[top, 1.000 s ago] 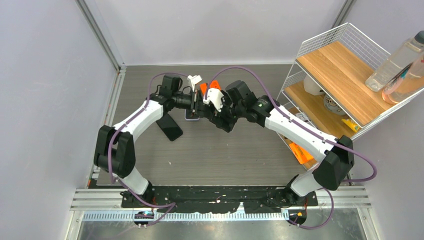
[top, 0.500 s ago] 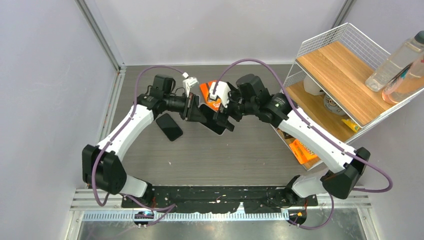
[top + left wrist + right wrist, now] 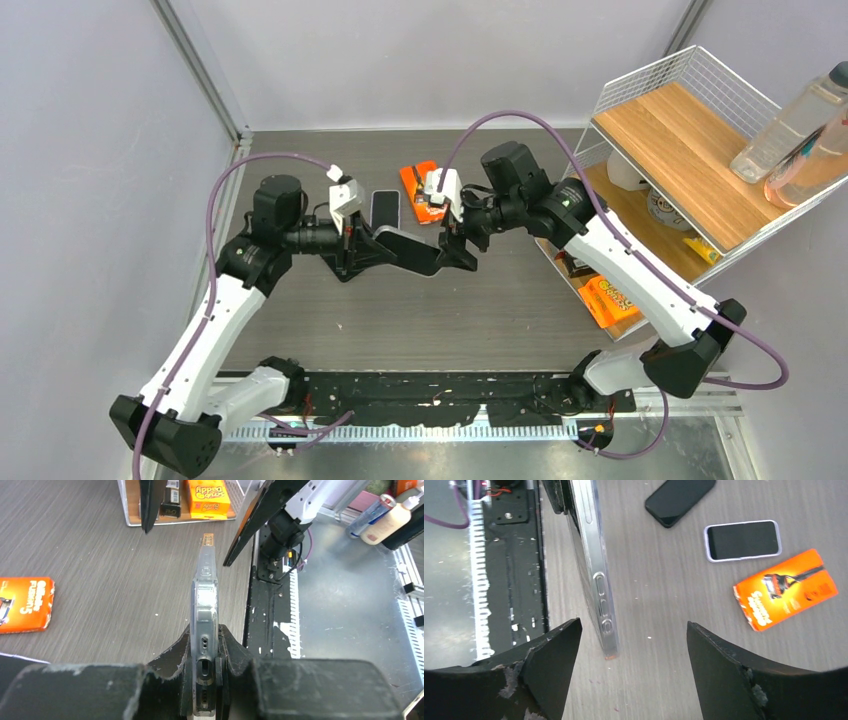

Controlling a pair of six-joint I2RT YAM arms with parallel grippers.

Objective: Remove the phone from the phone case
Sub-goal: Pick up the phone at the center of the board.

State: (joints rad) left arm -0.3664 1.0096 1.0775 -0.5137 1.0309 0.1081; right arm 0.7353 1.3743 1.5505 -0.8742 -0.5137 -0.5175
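Left wrist: claw (image 3: 205,647) tight on phone case (image 3: 205,587).

I see the case (image 3: 418,253) held above the middle of the table (image 3: 450,320), with the left gripper (image 3: 368,250) at its left end and the right gripper (image 3: 458,248) at its right end. Just far of it lies a phone (image 3: 384,208), with a box (image 3: 420,190) right of that. The rack (image 3: 680,140) stands at the right, bottles (image 3: 790,125) on top.
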